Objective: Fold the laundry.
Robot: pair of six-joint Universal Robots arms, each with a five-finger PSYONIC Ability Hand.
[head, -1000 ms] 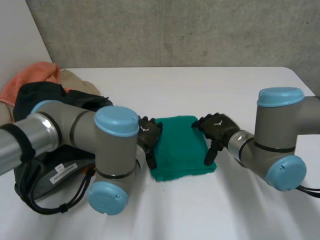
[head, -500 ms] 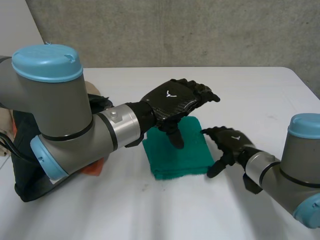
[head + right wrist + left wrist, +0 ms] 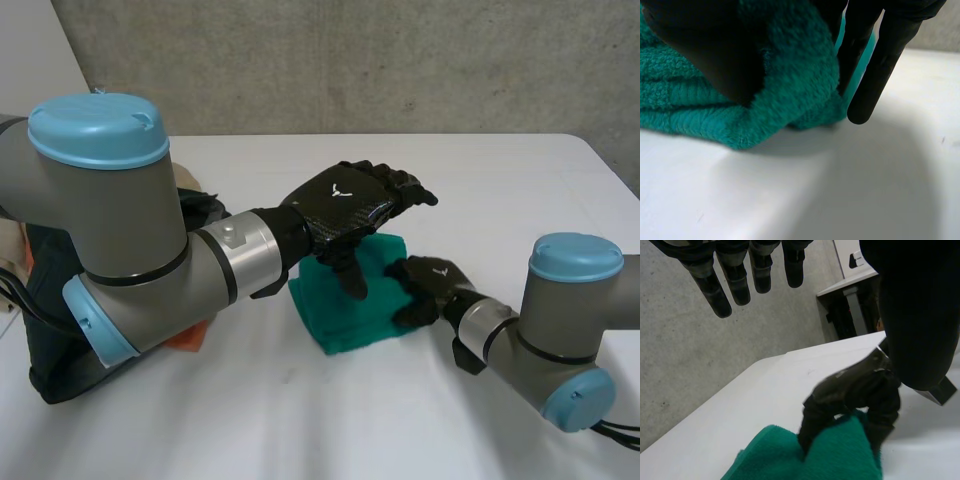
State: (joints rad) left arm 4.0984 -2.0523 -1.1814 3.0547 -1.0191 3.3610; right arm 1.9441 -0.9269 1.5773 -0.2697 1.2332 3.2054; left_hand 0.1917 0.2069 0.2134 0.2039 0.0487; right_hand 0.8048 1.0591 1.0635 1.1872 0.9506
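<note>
Green towel (image 3: 345, 318) pinched by right robot hand (image 3: 425, 287), left robot hand (image 3: 345, 205) straight-fingered above

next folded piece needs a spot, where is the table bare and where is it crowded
Bare: the table behind the green towel up to the wall, and the near strip before it. Crowded: the laundry pile at left; the towel itself, pinched by the right hand, left hand open above.
</note>
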